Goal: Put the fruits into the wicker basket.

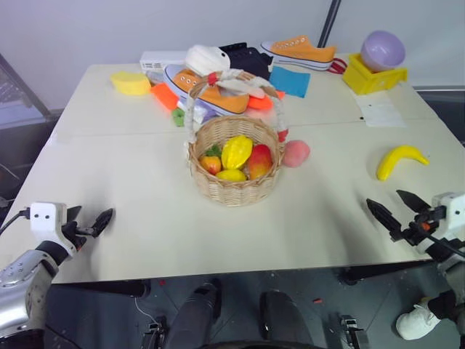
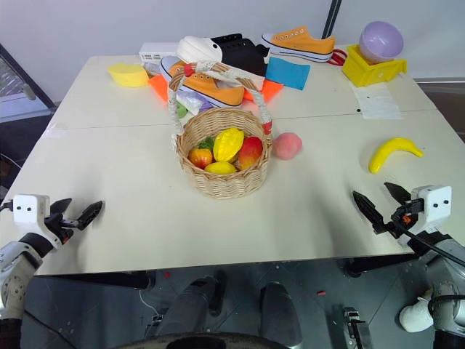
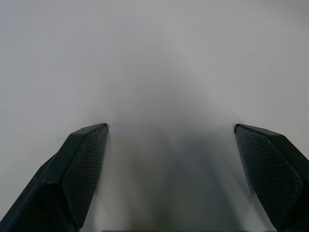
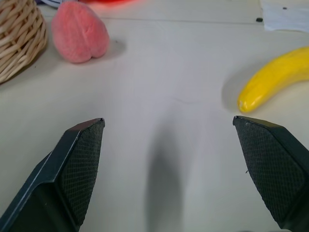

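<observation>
The basket [image 1: 234, 166] was round, tan wicker, with a tall handle wrapped in white and red cloth. It stood in the middle of the bench [image 1: 131, 189] and held yellow and red-orange fruits [image 1: 237, 158]. A pink peach [image 1: 296, 153] lay just beside its right side. A curved yellow banana [image 1: 401, 159] lay well apart, further to the right.

The left gripper [image 1: 89, 222] had its jaws spread wide and held nothing, above the near left edge of the bench. The right gripper [image 1: 398, 209] also had its jaws spread wide and empty, near the right edge. The banana lay ahead of the right gripper, not touching it; the peach was further, to its left.
</observation>
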